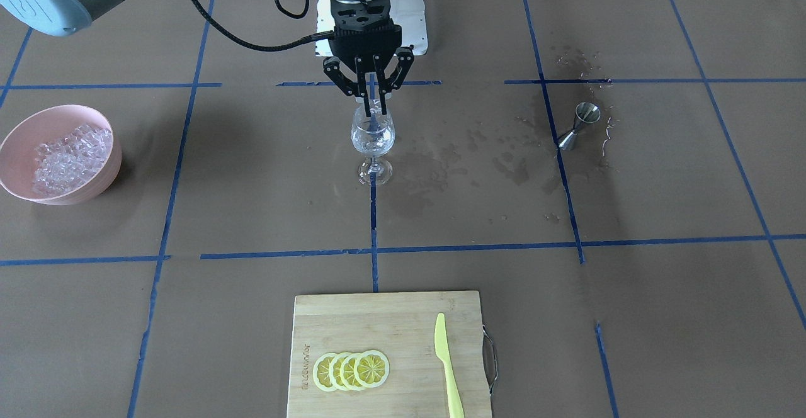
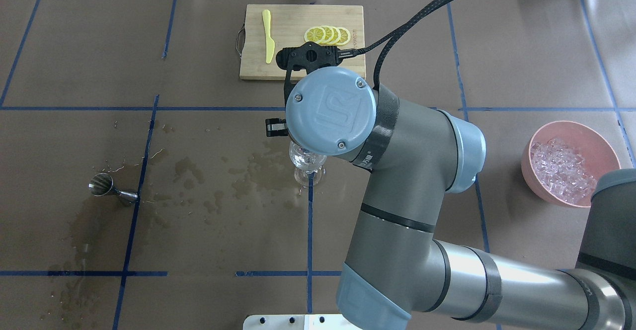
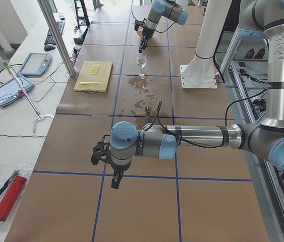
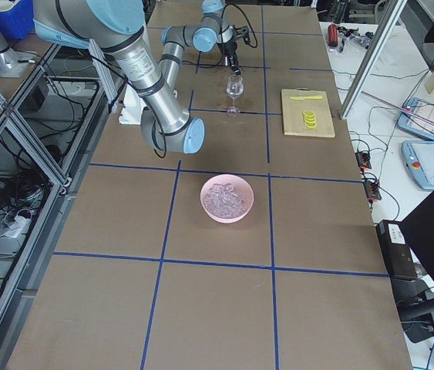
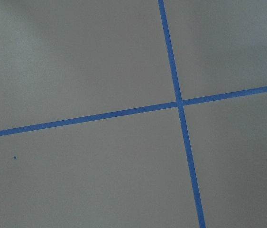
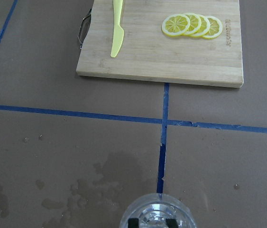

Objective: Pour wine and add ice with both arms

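A clear wine glass [image 1: 373, 138] stands at the table's centre on a blue tape line, with glassy pieces in its bowl; I cannot make out wine in it. My right gripper [image 1: 371, 109] points down at a slant just over the rim, its fingers a narrow gap apart on what looks like a small ice cube. In the right wrist view its fingertips [image 6: 133, 223] sit above the glass [image 6: 154, 213]. A heap of ice [image 1: 69, 157] fills a pink bowl [image 1: 56, 108]. My left gripper [image 3: 115, 180] hovers over bare table far from the glass; I cannot tell whether it is open.
A steel jigger [image 1: 578, 125] lies on the wet, stained table top towards my left. A bamboo cutting board [image 1: 378, 317] at the far edge carries lemon slices [image 1: 351, 371] and a yellow knife [image 1: 447, 367]. My right arm's wrist [image 2: 333, 111] hides part of the glass from overhead.
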`<state>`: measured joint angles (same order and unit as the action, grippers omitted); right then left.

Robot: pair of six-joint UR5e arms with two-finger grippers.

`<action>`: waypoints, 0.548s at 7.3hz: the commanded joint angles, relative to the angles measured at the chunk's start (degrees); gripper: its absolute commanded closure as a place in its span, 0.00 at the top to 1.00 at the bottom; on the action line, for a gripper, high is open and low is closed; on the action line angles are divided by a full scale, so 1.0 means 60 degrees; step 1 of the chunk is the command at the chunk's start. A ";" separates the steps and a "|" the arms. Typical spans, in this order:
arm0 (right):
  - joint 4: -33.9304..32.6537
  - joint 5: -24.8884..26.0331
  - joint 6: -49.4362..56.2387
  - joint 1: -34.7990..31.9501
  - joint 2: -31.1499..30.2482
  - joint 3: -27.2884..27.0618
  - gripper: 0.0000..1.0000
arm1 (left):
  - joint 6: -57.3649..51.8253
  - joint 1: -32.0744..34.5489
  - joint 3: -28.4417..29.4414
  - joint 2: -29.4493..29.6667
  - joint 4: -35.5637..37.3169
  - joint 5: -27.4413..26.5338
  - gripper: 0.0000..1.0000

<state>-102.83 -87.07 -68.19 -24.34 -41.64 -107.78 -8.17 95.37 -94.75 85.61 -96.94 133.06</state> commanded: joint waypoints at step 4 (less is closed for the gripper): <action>-0.0337 0.0097 -0.0001 0.0102 -0.0061 0.0005 0.99 | 0.0000 -0.0002 0.0015 -0.0001 0.0000 -0.0014 1.00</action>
<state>-104.31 -86.46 -68.20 -23.75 -42.05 -107.68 -8.17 95.36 -94.66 85.61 -96.94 133.05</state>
